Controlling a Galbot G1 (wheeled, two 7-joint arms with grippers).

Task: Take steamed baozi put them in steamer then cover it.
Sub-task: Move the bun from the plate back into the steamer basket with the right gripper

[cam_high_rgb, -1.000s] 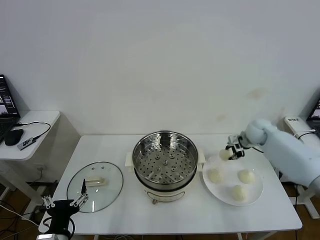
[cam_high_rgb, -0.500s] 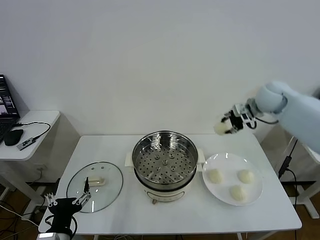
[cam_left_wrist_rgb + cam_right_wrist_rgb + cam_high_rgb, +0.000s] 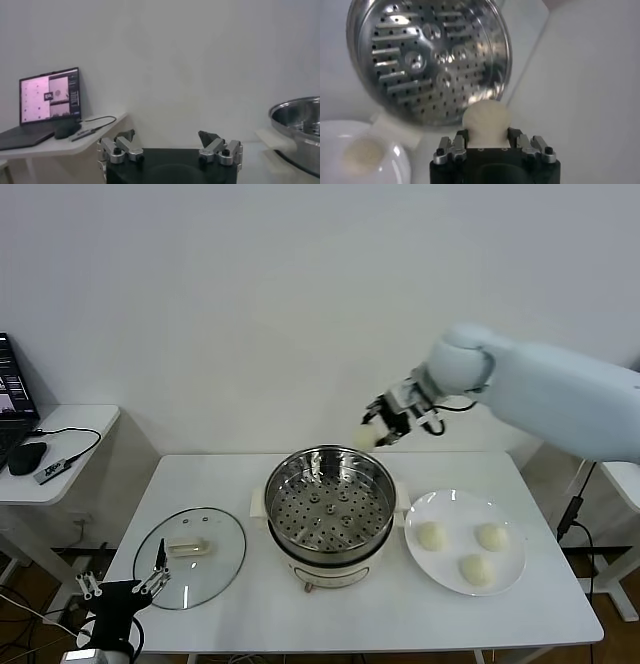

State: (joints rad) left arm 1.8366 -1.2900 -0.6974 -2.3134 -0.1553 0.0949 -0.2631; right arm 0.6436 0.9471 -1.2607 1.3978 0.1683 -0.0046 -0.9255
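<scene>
Right gripper (image 3: 385, 427) clamped on one steamed baozi (image 3: 486, 120), pads pressed into both flanks of the soft dough, bun jutting out past the fingertips; carried high above the far rim of the steamer (image 3: 329, 501), a little toward the plate side, probably so the bun clears the steel wall before any descent; seen from the right wrist, perforated floor spread out beyond the bun, bare of buns, with room anywhere for a first drop.

Outward from there: three more baozi (image 3: 429, 536) lying apart from one another on the white plate (image 3: 505, 571), just beside the steamer on the robot's right, close for short trips; cover (image 3: 191, 556) resting flat on the table (image 3: 380, 624) on the robot's left, handle up, kept out of the way until loading is finished.

Left gripper (image 3: 122, 589) parked high above the near table edge, just beside the cover, jaws spread wide and holding nothing; likely waiting there for the lid step.

Judged state: first of four buns on its way in, none seated yet, covering far off.
</scene>
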